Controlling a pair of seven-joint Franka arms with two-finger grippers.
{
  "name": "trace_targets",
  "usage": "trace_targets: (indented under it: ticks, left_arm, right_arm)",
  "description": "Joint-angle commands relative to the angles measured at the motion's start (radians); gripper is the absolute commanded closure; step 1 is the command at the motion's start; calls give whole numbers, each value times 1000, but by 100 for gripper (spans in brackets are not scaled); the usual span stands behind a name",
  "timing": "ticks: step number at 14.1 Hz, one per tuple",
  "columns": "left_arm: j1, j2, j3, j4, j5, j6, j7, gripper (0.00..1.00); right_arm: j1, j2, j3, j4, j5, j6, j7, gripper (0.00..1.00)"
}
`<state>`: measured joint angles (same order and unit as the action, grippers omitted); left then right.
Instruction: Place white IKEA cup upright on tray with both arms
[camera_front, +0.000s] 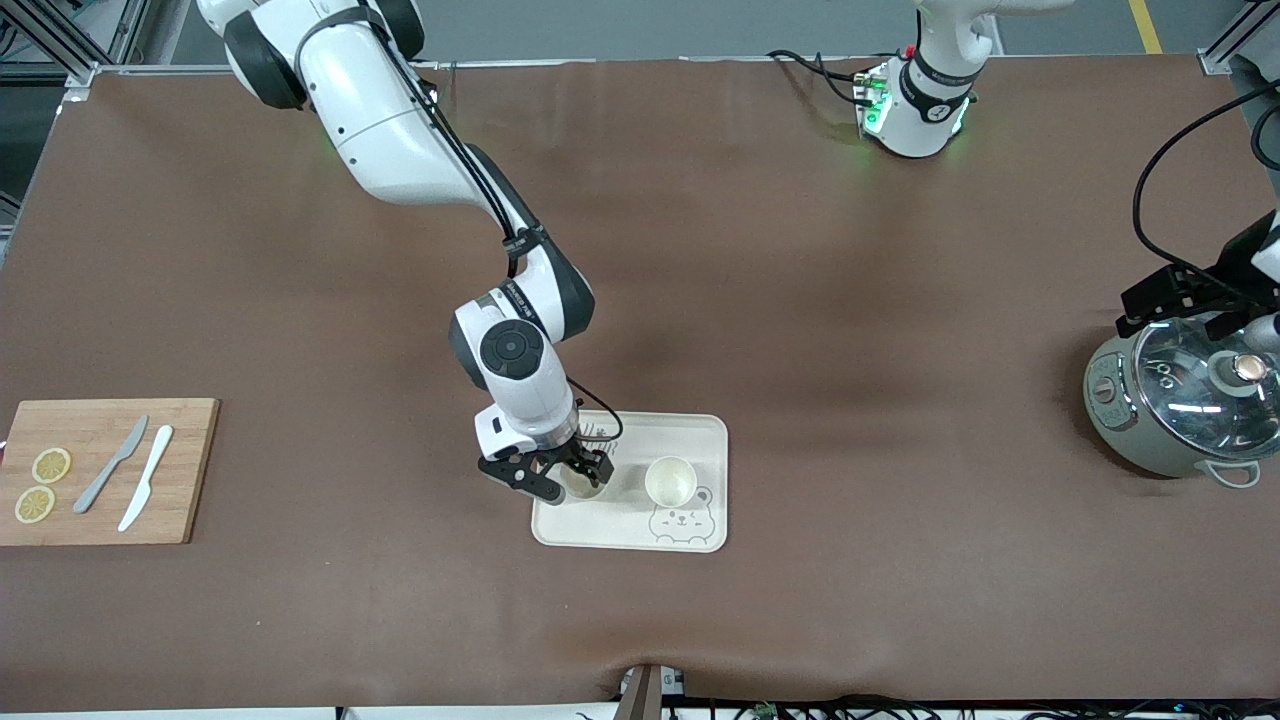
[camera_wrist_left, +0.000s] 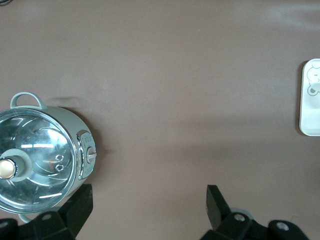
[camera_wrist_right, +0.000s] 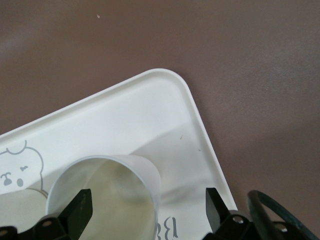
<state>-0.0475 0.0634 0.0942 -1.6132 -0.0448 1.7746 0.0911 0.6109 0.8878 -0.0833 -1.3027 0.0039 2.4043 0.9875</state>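
Front view shows the right gripper (camera_front: 562, 478) with jaws spread wide around a white cup (camera_front: 583, 478) standing on the tray (camera_front: 700, 535) beside another cup (camera_front: 670, 480), which lifting carelessly could topple, while the left gripper (camera_wrist_left: 150, 200) waits open, empty, beside the pot (camera_front: 1180, 400).

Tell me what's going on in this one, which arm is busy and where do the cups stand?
The right gripper is down over the tray, fingers open on either side of a white cup that stands upright on it. A second white cup also stands upright on the tray, by the bear drawing, toward the left arm's end. The left gripper waits, open, over the table beside a rice cooker. A wooden cutting board with two knives and lemon slices lies at the right arm's end.
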Motion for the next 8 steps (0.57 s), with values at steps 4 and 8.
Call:
trace_targets:
  ticks: [4, 8]
  left_arm:
    - [-2, -24, -2, -31, -29, 17, -1, 0]
    - [-3, -16, -2, -30, -29, 19, -1, 0]
  right_arm:
    - [9, -121, -4, -6, -16, -178, 8, 0]
    - [0, -242, -1, -7, -4, -359, -47, 0]
